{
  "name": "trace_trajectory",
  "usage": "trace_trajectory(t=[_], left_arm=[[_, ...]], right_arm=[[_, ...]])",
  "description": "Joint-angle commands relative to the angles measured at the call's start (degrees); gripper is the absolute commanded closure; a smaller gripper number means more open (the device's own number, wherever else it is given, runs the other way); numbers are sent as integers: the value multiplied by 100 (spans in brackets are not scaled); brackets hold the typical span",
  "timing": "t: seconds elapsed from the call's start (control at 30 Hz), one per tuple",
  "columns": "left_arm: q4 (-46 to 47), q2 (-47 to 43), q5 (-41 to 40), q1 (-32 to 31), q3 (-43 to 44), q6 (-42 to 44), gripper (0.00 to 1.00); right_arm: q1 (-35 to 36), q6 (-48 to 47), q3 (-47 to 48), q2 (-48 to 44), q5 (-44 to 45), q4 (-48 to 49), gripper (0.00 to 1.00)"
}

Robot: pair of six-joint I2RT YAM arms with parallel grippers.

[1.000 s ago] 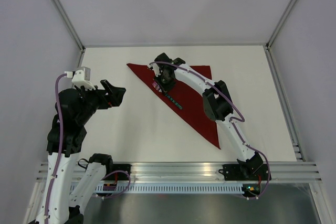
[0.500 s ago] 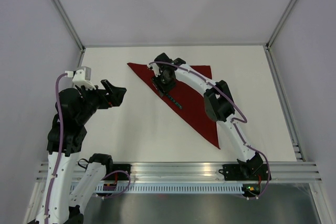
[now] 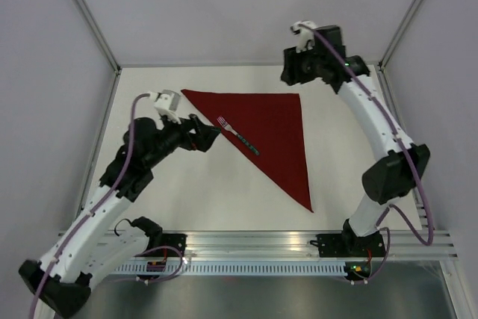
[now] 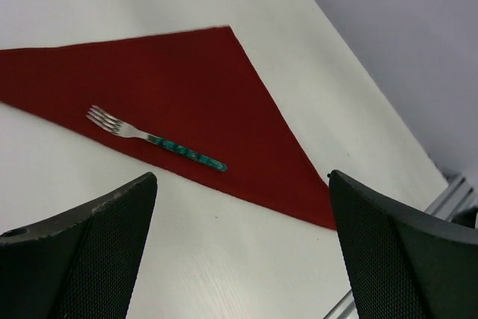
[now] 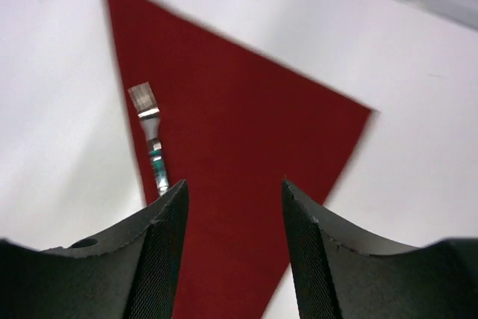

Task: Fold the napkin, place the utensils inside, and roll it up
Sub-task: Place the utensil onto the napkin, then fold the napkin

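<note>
Top external view: the napkin (image 3: 272,125) lies flat on the table (image 3: 224,192) as a folded triangle, with one short side parallel to the far edge, its square corner toward the far right corner, and its long edge running diagonally from the far left down toward the near right. The fork (image 3: 237,135) rests on the cloth just inside that long edge and parallel to it, tines toward the far left and teal handle toward the near right. This placement suits rolling, since a roll started at the long edge would enclose the fork on the first turn. The left gripper (image 3: 210,134) is high above the table, well away from the cloth and the tines. Its fingers are spread wide and carry nothing, and the left wrist view shows fork and cloth framed between the two pads. The position suggests it is not yet lined up to take the cloth edge next to the fork. The right gripper (image 3: 293,71) is raised above the far right corner, well apart from the cloth. In the right wrist view its fingers stand apart with only napkin and fork visible between them, so it holds nothing. Judged from this layout, folding and fork placement are done and rolling has not begun. The main risk is the fork sliding off the edge when the cloth is lifted.
</note>
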Motion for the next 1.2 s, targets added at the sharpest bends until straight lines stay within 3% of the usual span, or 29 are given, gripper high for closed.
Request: trace_trajectory(t=[0.0, 0.17, 0.23, 0.4, 0.6, 0.83, 1.17], left_arm=[[977, 664, -1673, -1714, -32, 673, 0], [2571, 2156, -3439, -3459, -304, 2220, 2], [3363, 2780, -3609, -4029, -497, 2956, 2], [4429, 3914, -3636, -4813, -569, 3513, 5], [4801, 5094, -4013, -5736, -69, 4023, 9], [4845, 6413, -4374, -6388, 460, 4357, 18], [4959, 7020, -4471, -6599, 812, 4621, 21]], right_arm=[[-670, 164, -765, -771, -161, 205, 41], [-1459, -38, -1856, -1773, -257, 398, 41], [-1846, -29, -2235, -2002, -442, 460, 41], [-2639, -38, -2639, -2109, -1013, 469, 41], [-2815, 41, -2982, -2205, -1075, 793, 41], [-2815, 50, -3097, -2267, -979, 917, 42], [-2807, 6, -3238, -2276, -961, 978, 42]])
